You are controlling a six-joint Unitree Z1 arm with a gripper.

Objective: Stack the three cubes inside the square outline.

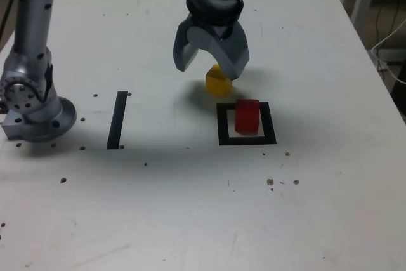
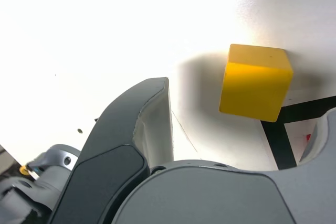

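Grey metallic end effector (image 1: 210, 61): jaws wide open, nothing held, above solid yellow cube (image 1: 219, 82). Solid red cube (image 1: 247, 117) sits inside square black tape outline (image 1: 223, 132).

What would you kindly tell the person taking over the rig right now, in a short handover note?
Gripper: open and empty, above the table near the yellow cube.
Yellow cube: on the table, outside the square outline, by its upper-left corner in the exterior view.
Red cube: inside the outline.
Green cube: not seen in either view.
Done: red looks placed; nothing visible is stacked on it.
Left: stack yellow and green; find green first, as I cannot tell where it is.
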